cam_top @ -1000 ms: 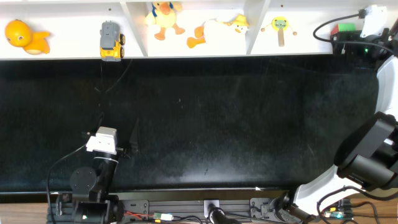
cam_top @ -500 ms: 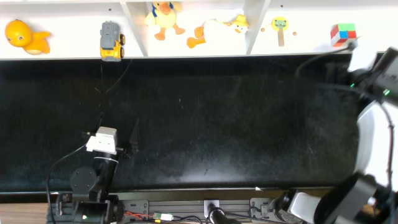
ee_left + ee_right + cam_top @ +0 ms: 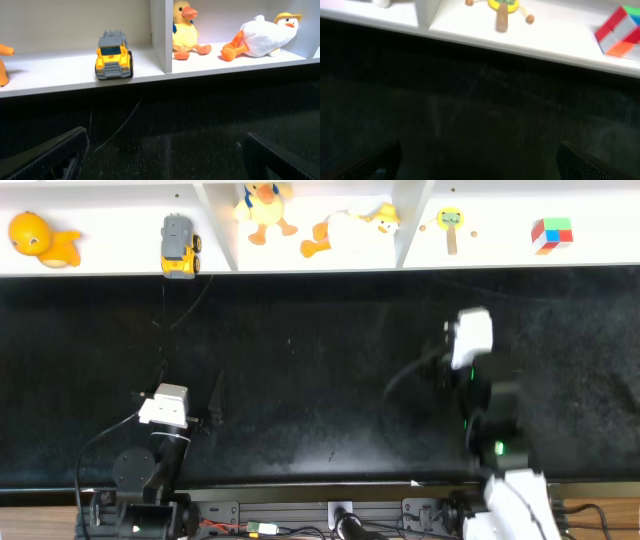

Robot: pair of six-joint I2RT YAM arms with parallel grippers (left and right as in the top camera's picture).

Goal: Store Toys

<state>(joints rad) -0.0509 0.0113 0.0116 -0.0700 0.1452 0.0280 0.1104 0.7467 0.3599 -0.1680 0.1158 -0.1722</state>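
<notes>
Colour cube [image 3: 620,30] is sitting at the white shelf's [image 3: 560,42] right end, probably light, rigid and slick, so pinching two flat opposite faces is looking safest; right gripper [image 3: 477,162] and left gripper [image 3: 165,155] are hanging spread apart, empty, over the black mat [image 3: 470,100].

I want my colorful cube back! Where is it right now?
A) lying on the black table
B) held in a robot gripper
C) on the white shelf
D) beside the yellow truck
C: the colorful cube sits on the white shelf, in the end compartment past the wooden toy, and nothing is gripping it.
</notes>
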